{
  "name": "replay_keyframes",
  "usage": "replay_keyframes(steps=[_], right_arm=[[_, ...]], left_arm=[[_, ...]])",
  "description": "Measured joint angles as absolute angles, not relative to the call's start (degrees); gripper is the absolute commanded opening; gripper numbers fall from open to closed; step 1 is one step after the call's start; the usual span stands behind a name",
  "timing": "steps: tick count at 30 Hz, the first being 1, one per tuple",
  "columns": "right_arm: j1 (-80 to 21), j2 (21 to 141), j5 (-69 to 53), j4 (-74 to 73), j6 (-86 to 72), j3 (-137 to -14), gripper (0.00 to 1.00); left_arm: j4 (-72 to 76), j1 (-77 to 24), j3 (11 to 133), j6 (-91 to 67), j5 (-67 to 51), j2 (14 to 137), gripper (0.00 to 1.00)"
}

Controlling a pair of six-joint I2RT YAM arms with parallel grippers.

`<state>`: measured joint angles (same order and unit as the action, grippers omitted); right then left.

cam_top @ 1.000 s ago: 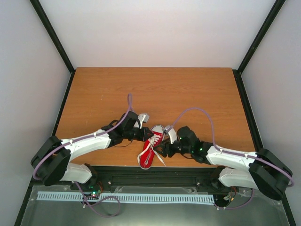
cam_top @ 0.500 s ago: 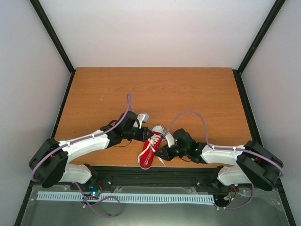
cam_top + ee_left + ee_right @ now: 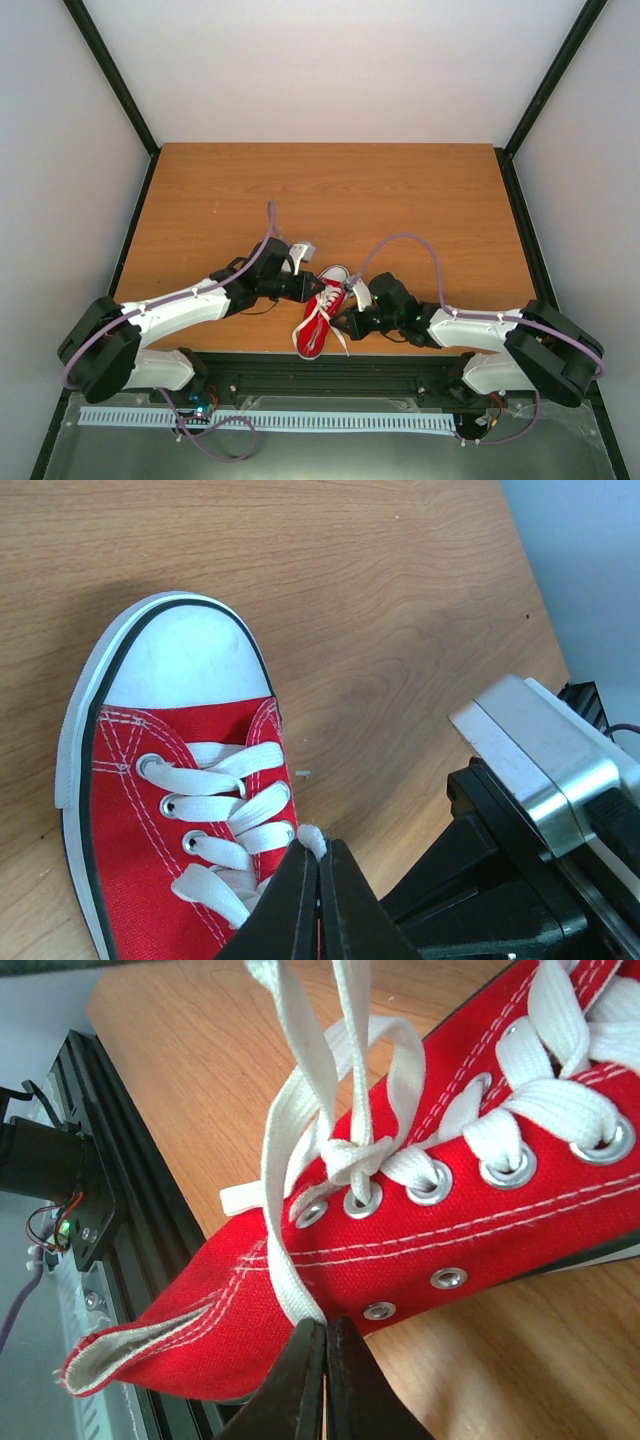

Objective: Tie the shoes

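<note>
A small red canvas sneaker (image 3: 323, 306) with a white toe cap and white laces lies near the table's front edge, toe pointing away. In the left wrist view its toe (image 3: 185, 660) fills the left side, and my left gripper (image 3: 318, 848) is shut on a white lace end (image 3: 311, 837) beside the eyelets. My right gripper (image 3: 326, 1335) is shut on another white lace (image 3: 285, 1250) that runs down over the shoe's red side (image 3: 480, 1230) from a first knot (image 3: 352, 1157) at the top eyelets. Both grippers (image 3: 312, 290) (image 3: 352, 322) flank the shoe.
The wooden table (image 3: 330, 200) stretches away behind the shoe. A black rail (image 3: 110, 1250) with a small circuit board runs along the table's front edge, close to the shoe's heel. White walls with black posts enclose the table on three sides.
My right gripper has closed from open onto the lace at the shoe's side, and the right arm has shifted slightly left. The left gripper has stayed shut on its lace.
</note>
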<state>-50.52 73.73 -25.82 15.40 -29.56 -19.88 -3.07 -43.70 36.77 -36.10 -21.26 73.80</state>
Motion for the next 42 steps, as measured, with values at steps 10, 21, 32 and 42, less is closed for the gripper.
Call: replay_keyframes(steps=[10,21,32,42], right_arm=[[-50.6,72.7,-27.6,16.8,-28.6,-19.7,0.29],[-50.6,76.9,-29.2,18.7,-28.3,-19.8,0.03],[-47.9,73.7,-26.5,13.6,-30.3,-20.0,0.03],[-45.1,73.5,-25.7,8.1,-31.0,-25.0,0.03]], left_arm=[[-2.5,-43.7,36.2,-36.1,-22.2,73.2,0.01],[-1.7,-43.7,35.3,-36.2,-22.4,72.9,0.01],[2.4,-43.7,29.1,-36.2,-27.1,68.1,0.01],[-0.2,-43.7,25.6,-36.2,-29.8,64.3,0.01]])
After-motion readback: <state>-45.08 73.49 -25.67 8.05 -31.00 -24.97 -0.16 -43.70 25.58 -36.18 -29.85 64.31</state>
